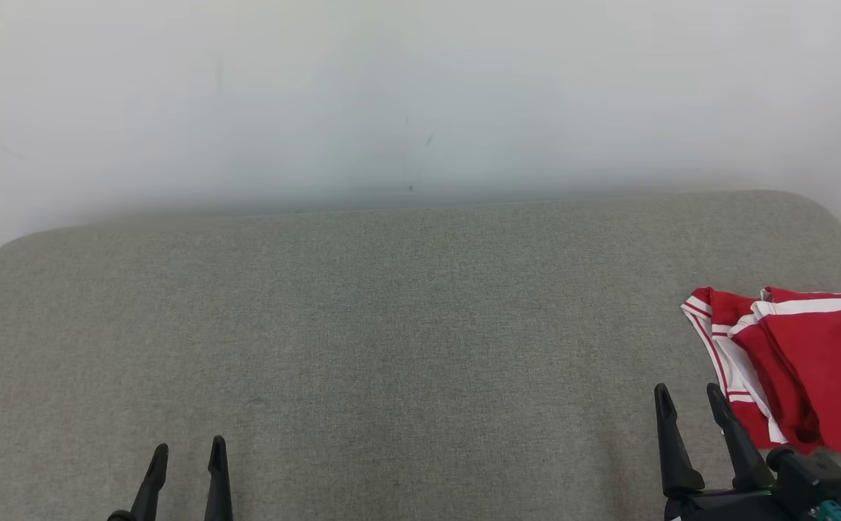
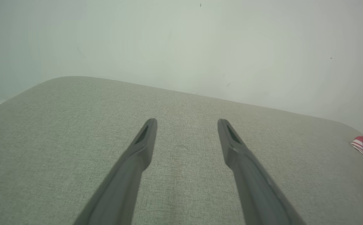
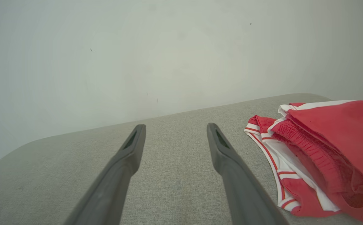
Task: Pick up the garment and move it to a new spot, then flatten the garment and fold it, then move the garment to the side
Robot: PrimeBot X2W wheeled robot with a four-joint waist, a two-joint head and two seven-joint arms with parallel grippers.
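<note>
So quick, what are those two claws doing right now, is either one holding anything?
Left gripper: open, holding nothing.
Right gripper: open, holding nothing, beside the red and white garment.

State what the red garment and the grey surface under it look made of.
Garment: soft matte knit fabric, probably synthetic sportswear; gathered elastic waistband, white striped trim. Surface: grey woven upholstery, matte; fine heathered weave shows, likely padded given rounded corners.

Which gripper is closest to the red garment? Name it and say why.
The right gripper: open, it stands just beside the red and white garment, while the left gripper is far off across the grey cushion.
</note>
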